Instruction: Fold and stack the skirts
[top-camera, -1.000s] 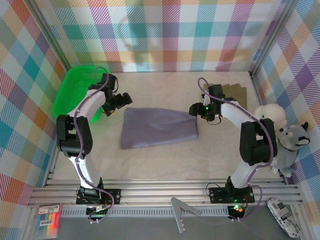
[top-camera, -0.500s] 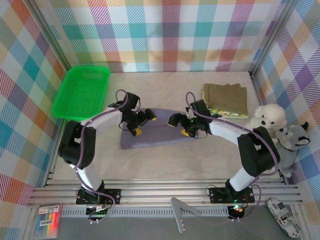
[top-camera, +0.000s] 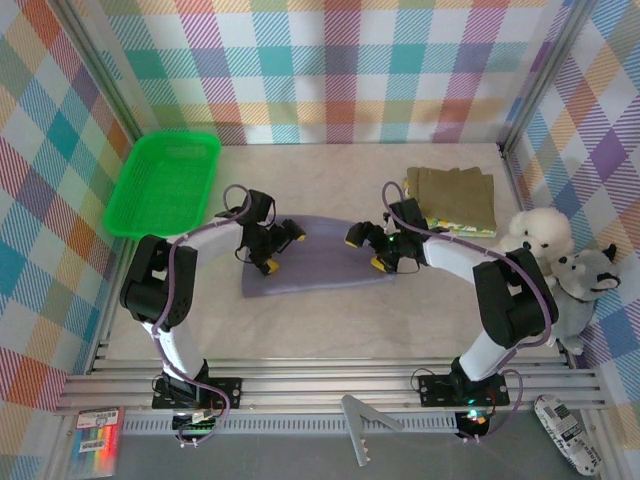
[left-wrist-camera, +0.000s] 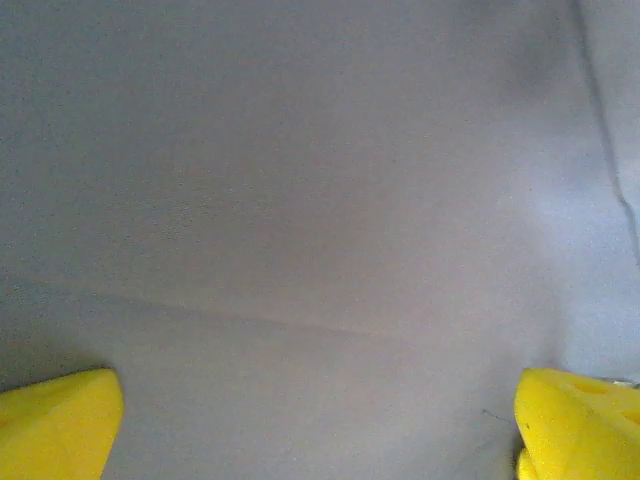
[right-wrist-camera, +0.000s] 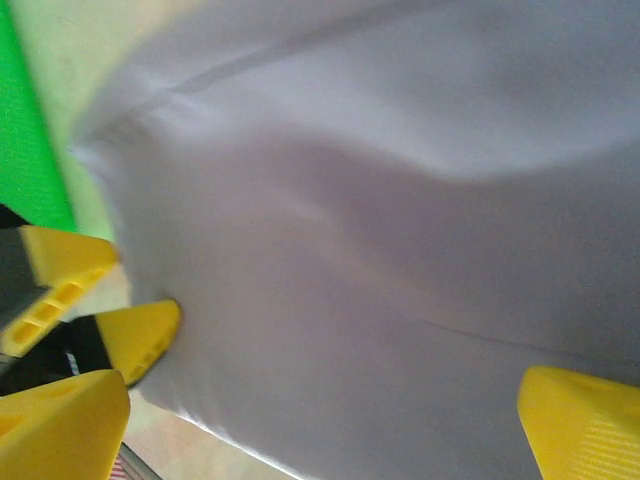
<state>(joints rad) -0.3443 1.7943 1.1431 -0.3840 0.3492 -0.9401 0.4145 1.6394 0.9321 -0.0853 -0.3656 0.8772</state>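
Grey skirt (top-camera: 318, 272): lay spread flat in the middle of the table (top-camera: 320, 330), between the two arms, long side running left to right, near edge slightly curved.
Cloth: looked smooth in the left wrist view, with one faint crease crossing it; showed soft folds in the right wrist view.
Left gripper (top-camera: 284, 251): hung low over the left part of the grey skirt, pointed toward the right arm.
Left fingers (left-wrist-camera: 55, 420): stood wide apart, gripped nothing, had grey cloth below and between them.
Right gripper (top-camera: 365, 253): hung low over the right part of the grey skirt, faced the left gripper.
Right fingers (right-wrist-camera: 585, 420): stood wide apart as well, clamped on nothing, with cloth spanning the gap.
Contact: could not be told whether any fingertip touched the cloth.
Olive skirt (top-camera: 455, 190): lay folded at the far right of the table, near the back wall, on top of the floral one.
Floral skirt (top-camera: 455, 226): lay folded under the olive skirt, a pale strip showing along the near edge.
Stack: sat apart from the grey skirt, just behind the right arm.
Basket (top-camera: 165, 185): green, sat at the far left by the wall, apart from the grey skirt.
Plush toys: white (top-camera: 540, 232) and grey (top-camera: 582, 278), sat together at the right edge, beside the right arm.
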